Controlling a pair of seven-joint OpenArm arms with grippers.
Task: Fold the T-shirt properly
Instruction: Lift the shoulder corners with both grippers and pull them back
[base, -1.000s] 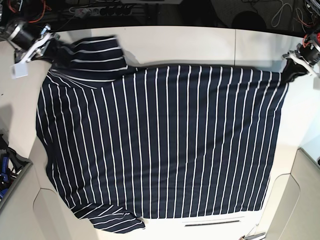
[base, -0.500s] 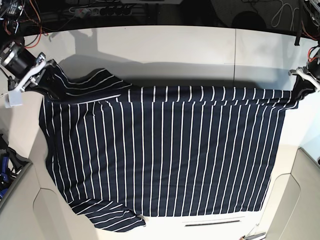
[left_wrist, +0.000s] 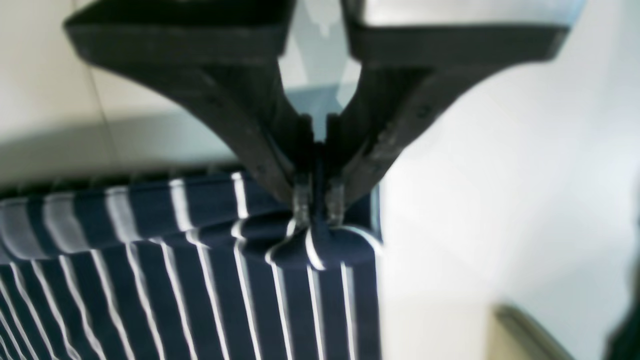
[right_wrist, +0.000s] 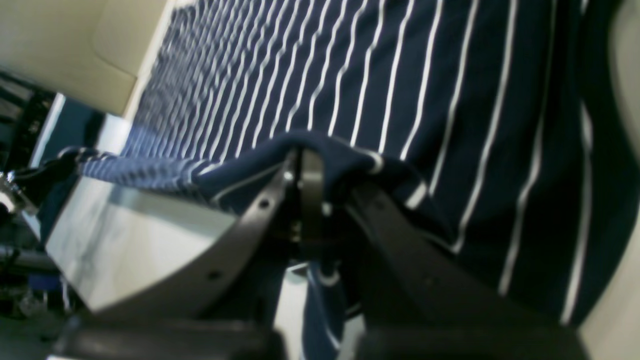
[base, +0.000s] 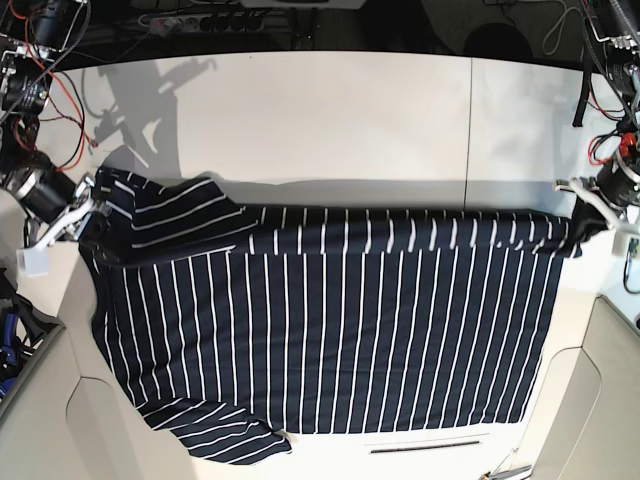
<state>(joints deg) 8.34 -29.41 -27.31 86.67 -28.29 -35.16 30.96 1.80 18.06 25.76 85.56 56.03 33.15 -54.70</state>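
The T-shirt (base: 330, 330) lies spread on the white tabletop (base: 330, 110), near hem flat. Its far edge has been drawn nearer than a second ago — a doubled band now, the fold underway. Left pincer (base: 592, 212) and right pincer (base: 82, 205) each pinch a far corner.

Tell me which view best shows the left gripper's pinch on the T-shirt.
The left wrist view: the left gripper is shut on a bunched corner of the T-shirt. The base view shows that gripper small at the cloth's edge; the right wrist view doesn't clearly show it.
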